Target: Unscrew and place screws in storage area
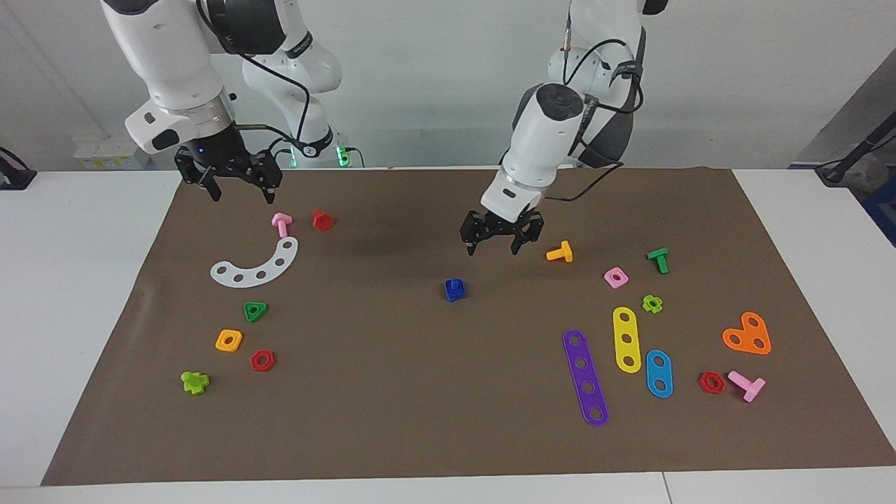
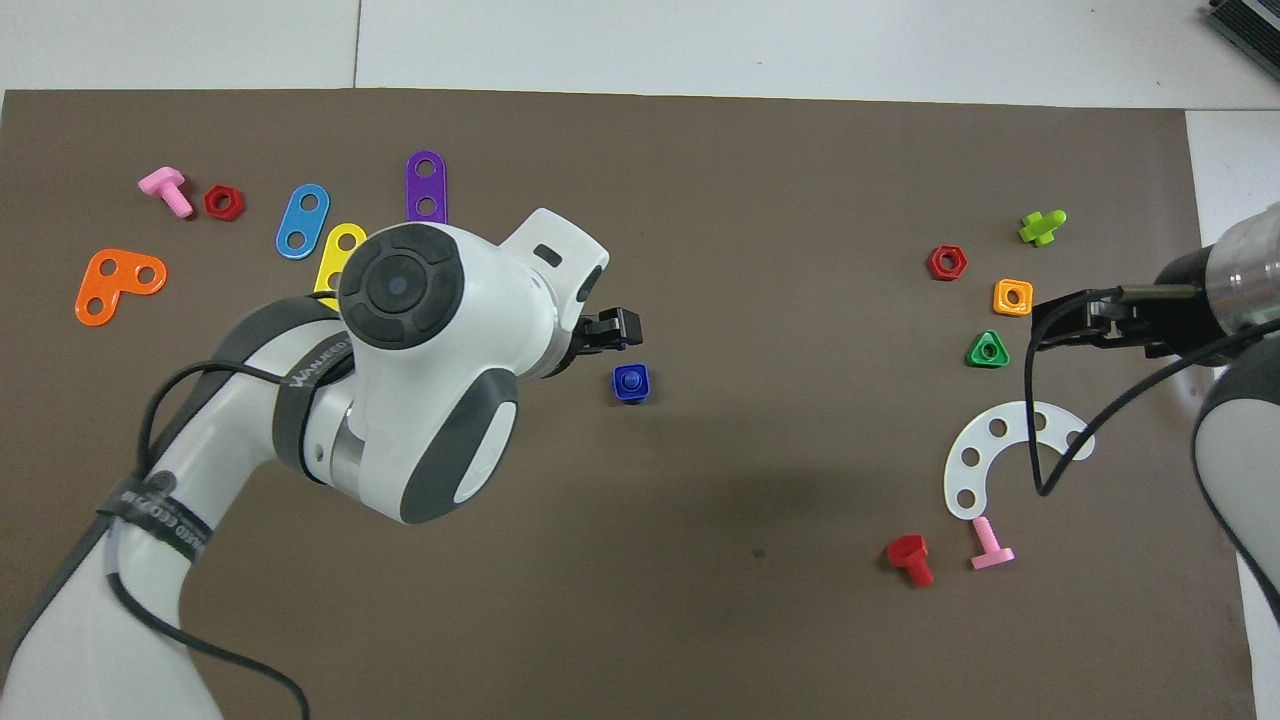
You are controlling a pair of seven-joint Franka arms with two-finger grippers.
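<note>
The blue screw (image 1: 455, 289) stands alone mid-counter on the brown mat (image 1: 392, 392), bare mat all round it, so a gripper could come down from any side. The left gripper (image 1: 501, 238) hangs open just above that clearing. The storage area (image 1: 280, 315) is a small bare patch hemmed in by the white curved strip (image 1: 256, 267), green triangular nut (image 1: 255, 311), orange square nut (image 1: 229, 340) and red hex nut (image 1: 262, 360). The right gripper (image 1: 239, 187), open, hangs over the mat's edge near the orange square nut.

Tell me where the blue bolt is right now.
The blue bolt stands alone mid-mat, seated in a blue nut, untouched; the open left gripper hangs just robot-side of it.
</note>
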